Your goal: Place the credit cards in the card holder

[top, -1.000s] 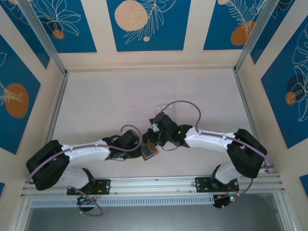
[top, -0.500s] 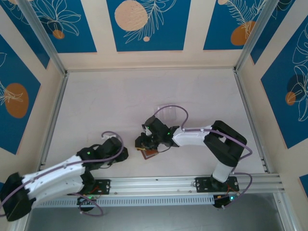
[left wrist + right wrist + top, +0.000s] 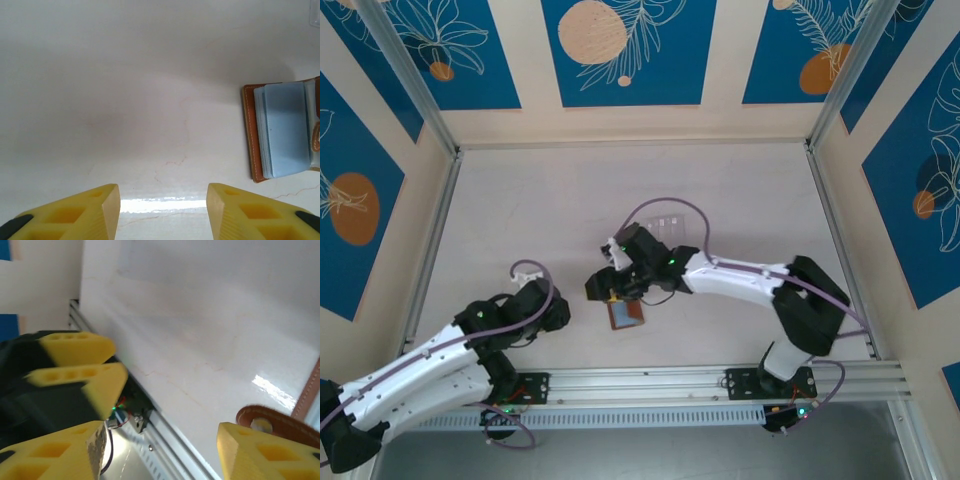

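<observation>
card holder [image 3: 626, 315]: lies opened flat on the table [image 3: 520, 220], just below centre of the overhead frame. In the left wrist view it sits at the right edge [image 3: 280, 131], brown leather border around pale blue pockets.
snap tab [image 3: 272, 421]: low right in the right wrist view, just above that gripper's right finger. Whether they touch I cannot tell.
credit cards: whether any sit in the pockets is too fine to tell.
step in hand: by my reading, a move between grasps, with both grippers free beside the open card holder and nothing being carried.
next move: likely to close both grippers on the card holder again. A thin flat card needs a careful pinch, and the card holder may need steadying.
right gripper [image 3: 603, 288]: just up-left of the card holder overhead. In its own view [image 3: 160, 450] the jaws stand apart, grasping nothing.
right arm: reaches from the lower-right base, elbow bent at right, forearm running left past the clear stand [image 3: 670, 225].
left gripper [image 3: 558, 312]: left of the card holder, apart from it. Its jaws are spread and empty in its own view [image 3: 162, 210], and its fingers [image 3: 70, 347] show upper left in the right wrist view.
left arm: stretches low from the lower-left corner toward centre.
</observation>
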Available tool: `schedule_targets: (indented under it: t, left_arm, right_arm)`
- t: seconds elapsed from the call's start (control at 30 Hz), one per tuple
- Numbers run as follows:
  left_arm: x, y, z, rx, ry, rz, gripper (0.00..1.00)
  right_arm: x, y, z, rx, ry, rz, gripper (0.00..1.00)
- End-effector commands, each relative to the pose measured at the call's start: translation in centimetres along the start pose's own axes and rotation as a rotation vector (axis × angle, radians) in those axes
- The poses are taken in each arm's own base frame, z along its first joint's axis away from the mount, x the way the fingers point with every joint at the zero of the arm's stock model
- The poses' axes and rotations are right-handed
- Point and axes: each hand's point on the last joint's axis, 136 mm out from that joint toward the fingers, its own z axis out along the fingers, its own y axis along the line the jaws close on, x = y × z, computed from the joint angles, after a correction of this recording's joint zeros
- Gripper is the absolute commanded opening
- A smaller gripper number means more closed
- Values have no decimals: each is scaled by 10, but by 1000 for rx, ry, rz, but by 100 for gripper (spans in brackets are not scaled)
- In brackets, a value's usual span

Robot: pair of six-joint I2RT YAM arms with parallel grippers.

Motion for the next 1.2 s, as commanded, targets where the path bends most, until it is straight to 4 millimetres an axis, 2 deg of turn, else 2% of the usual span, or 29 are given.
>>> schedule_targets:
  t: [0.0,0.07,0.13,0.2,0.23,0.3,0.47,0.6,0.77,0.97,1.17]
  left_arm:
    - [-16,-9,-6,1,-26,39,49]
    - [-18,-14,-4,4,-21,53,50]
    - [-21,-19,-2,10,-14,62,50]
    - [-22,-25,-1,23,-9,76,50]
    - [-23,-29,1,33,-1,89,50]
    - [-25,-38,2,42,14,120,50]
    - [-39,-58,7,62,16,185,51]
    - [-45,-78,11,93,52,232,50]
    - [-40,-94,31,116,120,253,46]
    - [-19,-96,60,125,204,251,32]
    - [-2,-89,86,97,260,241,27]
  right_arm:
    - [5,7,-47,10,-12,-54,63]
    - [3,-9,-71,79,-69,-35,64]
    - [1,-42,-94,187,-123,37,63]
    - [2,-73,-104,247,-140,123,51]
    - [5,-85,-104,267,-134,150,44]
    - [10,-94,-92,288,-103,148,34]
    - [14,-92,-38,295,-1,95,12]
    - [20,-89,-4,326,50,39,13]
    - [30,-114,22,435,113,44,25]
    - [37,-136,28,510,142,82,33]
    - [40,-143,24,503,155,120,35]
